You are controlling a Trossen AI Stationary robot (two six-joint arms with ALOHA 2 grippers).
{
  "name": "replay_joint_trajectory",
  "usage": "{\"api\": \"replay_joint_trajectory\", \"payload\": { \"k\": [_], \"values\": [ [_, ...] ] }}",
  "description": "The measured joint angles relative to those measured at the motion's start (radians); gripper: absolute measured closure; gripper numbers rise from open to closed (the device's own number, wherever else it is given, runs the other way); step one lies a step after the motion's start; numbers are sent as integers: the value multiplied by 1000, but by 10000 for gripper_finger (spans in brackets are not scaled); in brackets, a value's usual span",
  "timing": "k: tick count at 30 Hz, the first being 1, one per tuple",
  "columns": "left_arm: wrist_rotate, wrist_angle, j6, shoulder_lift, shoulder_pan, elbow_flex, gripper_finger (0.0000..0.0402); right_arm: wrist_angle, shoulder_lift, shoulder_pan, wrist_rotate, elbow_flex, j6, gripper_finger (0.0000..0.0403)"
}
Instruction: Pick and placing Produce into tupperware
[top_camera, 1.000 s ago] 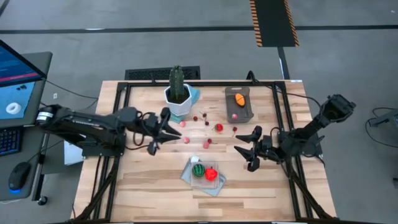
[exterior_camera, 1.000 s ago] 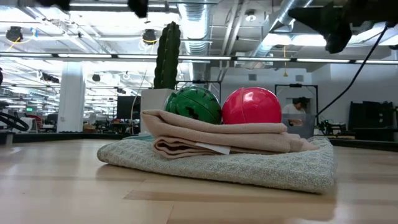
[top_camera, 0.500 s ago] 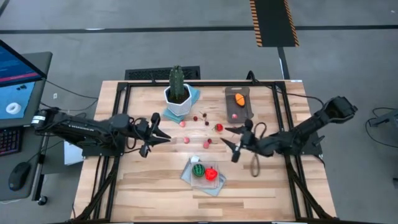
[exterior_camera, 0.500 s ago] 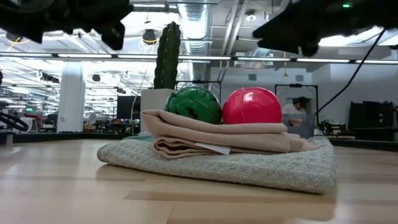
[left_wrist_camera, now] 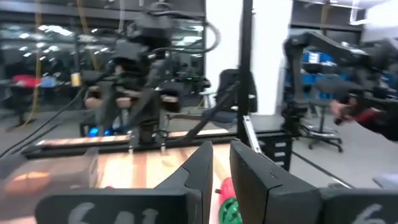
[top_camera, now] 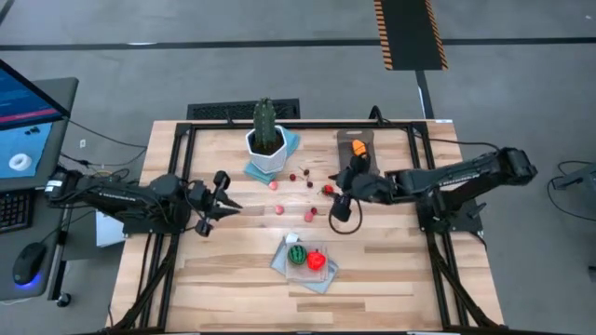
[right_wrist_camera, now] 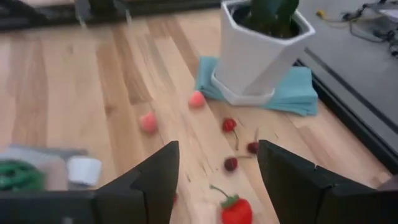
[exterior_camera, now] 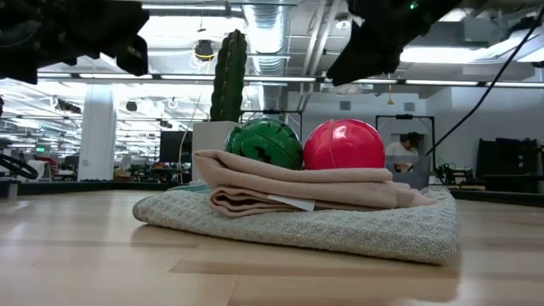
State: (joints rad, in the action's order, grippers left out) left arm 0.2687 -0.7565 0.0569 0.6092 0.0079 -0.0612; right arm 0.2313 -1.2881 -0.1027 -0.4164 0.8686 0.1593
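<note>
My right gripper (top_camera: pixel 341 189) is open and hovers over the table's middle, beside a red strawberry (right_wrist_camera: pixel 236 210) and below the tupperware (top_camera: pixel 358 154). The tub holds an orange piece (top_camera: pixel 358 147) and a pink berry (top_camera: pixel 351 173). Cherries (right_wrist_camera: pixel 229 124) and pink berries (right_wrist_camera: pixel 148 121) lie loose on the wood. A green-striped ball (top_camera: pixel 296 254) and a red ball (top_camera: pixel 316 261) rest on the folded cloths (top_camera: pixel 305 263). My left gripper (top_camera: pixel 210 203) hangs over the table's left part, its fingers (left_wrist_camera: pixel 202 171) almost together with nothing between them.
The cactus in its white hexagonal pot (top_camera: pixel 267 141) stands on a teal cloth (right_wrist_camera: pixel 298 90) at the far side. A small white piece (top_camera: pixel 292 239) lies at the cloths' edge. A black frame borders the table. Bare wood lies along the near edge.
My right gripper has swung from the table's right part toward the left and far side, ending beside the strawberry below the tupperware. My left gripper has drawn back toward the table's left edge, away from the pink berries. No produce has moved.
</note>
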Motion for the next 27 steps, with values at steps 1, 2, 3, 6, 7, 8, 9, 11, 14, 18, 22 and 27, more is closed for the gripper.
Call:
{"api": "replay_joint_trajectory", "payload": {
  "k": [1,2,3,6,7,8,9,11,14,18,22,27],
  "values": [
    [21,4,-14,-8,4,5,357,20,0,15,18,2,-6,172],
    [41,4,-26,-12,6,9,357,32,-5,30,31,2,-10,175],
    [61,3,-42,-15,8,14,357,39,-10,47,47,2,-18,178],
    [86,23,-66,-14,24,20,357,49,-11,98,98,-2,-73,186],
    [85,30,-65,-15,32,20,357,40,-12,115,115,-8,-92,188],
    [85,34,-61,-15,42,20,357,38,-28,133,130,-12,-106,190],
    [84,33,-51,-15,50,20,357,34,-46,149,145,-16,-112,192],
    [79,29,-41,-20,71,20,357,66,-70,179,155,-27,-115,195],
    [62,32,-56,-32,104,20,357,15,-113,199,153,-19,-108,195],
    [64,27,-67,-34,134,20,357,-30,-158,170,167,-2,-170,194],
    [89,29,-45,-34,141,20,357,-20,-210,139,169,15,-272,199],
    [112,32,-34,-34,140,20,357,-9,-257,120,142,17,-366,213]
  ]
}}
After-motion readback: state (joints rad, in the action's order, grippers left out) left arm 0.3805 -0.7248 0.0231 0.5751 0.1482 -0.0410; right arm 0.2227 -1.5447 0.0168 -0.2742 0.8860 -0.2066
